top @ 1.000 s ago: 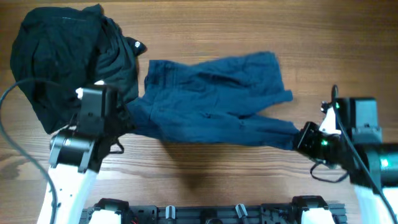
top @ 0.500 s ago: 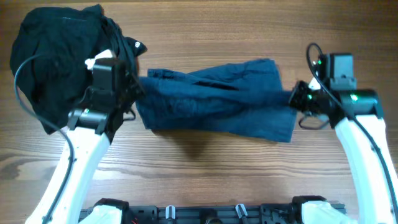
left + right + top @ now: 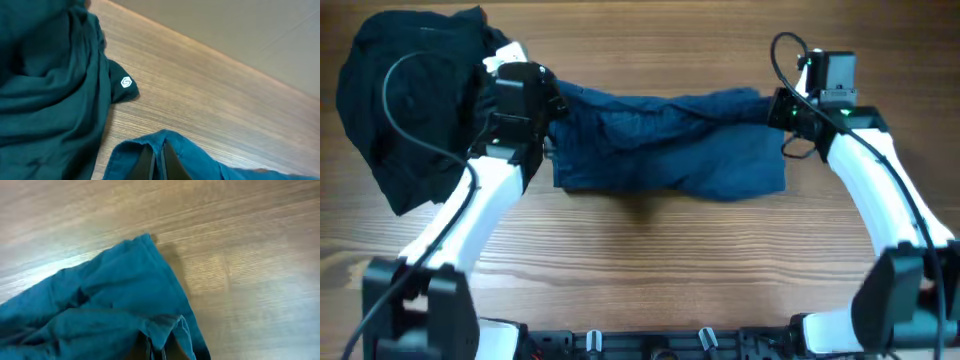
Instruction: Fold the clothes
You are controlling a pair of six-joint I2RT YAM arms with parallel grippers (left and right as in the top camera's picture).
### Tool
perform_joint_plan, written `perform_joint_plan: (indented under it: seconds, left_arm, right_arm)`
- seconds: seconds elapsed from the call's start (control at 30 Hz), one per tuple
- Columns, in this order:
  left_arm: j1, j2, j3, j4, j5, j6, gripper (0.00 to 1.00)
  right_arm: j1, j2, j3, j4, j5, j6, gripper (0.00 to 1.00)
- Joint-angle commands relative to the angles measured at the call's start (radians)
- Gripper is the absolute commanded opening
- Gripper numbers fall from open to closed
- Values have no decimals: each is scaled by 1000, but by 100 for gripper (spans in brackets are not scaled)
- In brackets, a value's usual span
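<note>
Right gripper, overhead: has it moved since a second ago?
Yes. The right gripper, shut on the shorts, has travelled away from the rail along the near edge, toward the far side.

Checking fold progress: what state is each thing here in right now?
navy shorts: doubled over into a wrinkled band on the table, pinched at both ends.
left hand: shut on the shorts' left end.
right hand: shut on the shorts' right end.
black garment heap: crumpled, unfolded.
</note>
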Motion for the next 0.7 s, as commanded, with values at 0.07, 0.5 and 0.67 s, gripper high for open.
perform_joint_plan:
  seconds: [0.07, 0.5, 0.67]
  left_arm:
    - [-10, 106, 17, 106, -80, 26, 4]
    - [-10, 243, 18, 306, -235, 26, 64]
    - [2, 227, 31, 278, -236, 26, 99]
  right_arm:
    - [-6, 122, 17, 149, 26, -55, 4]
    - [-6, 269, 17, 487, 24, -84, 41]
    - [-6, 237, 58, 427, -35, -107, 100]
